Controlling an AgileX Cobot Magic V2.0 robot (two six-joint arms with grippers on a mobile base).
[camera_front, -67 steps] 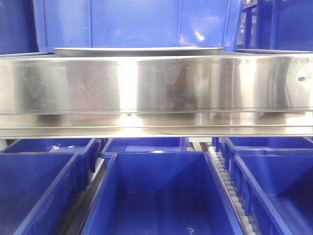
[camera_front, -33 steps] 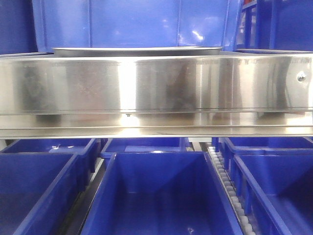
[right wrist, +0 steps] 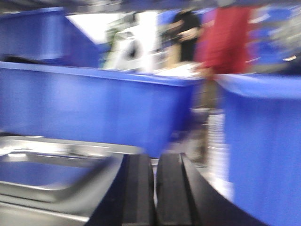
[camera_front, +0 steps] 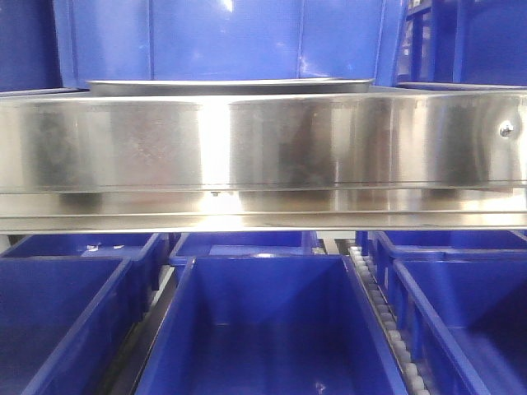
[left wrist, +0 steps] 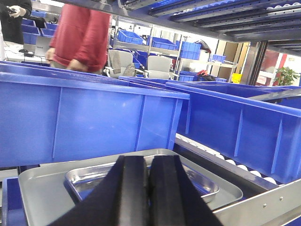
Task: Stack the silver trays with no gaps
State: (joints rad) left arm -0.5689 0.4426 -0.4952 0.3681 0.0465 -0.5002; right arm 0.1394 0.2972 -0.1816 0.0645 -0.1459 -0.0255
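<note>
Currently my left gripper (left wrist: 149, 188), fingers pressed together and empty, points at the nested silver trays (left wrist: 141, 181) straight ahead; right gripper (right wrist: 154, 188), likewise closed, has them leftward.

Change since earlier frames: minimal

Front view: reflection highlight on the upper blue bin (camera_front: 226, 37) has shifted from its right side to top centre; the bin itself is not displaced.

A: What fills the front view?
B: A long steel rail (camera_front: 263, 152) with a screw (camera_front: 506, 129), above open blue bins (camera_front: 272, 329).
A: And behind?
B: A person in red (left wrist: 80, 33), office chairs (left wrist: 138, 66).
</note>
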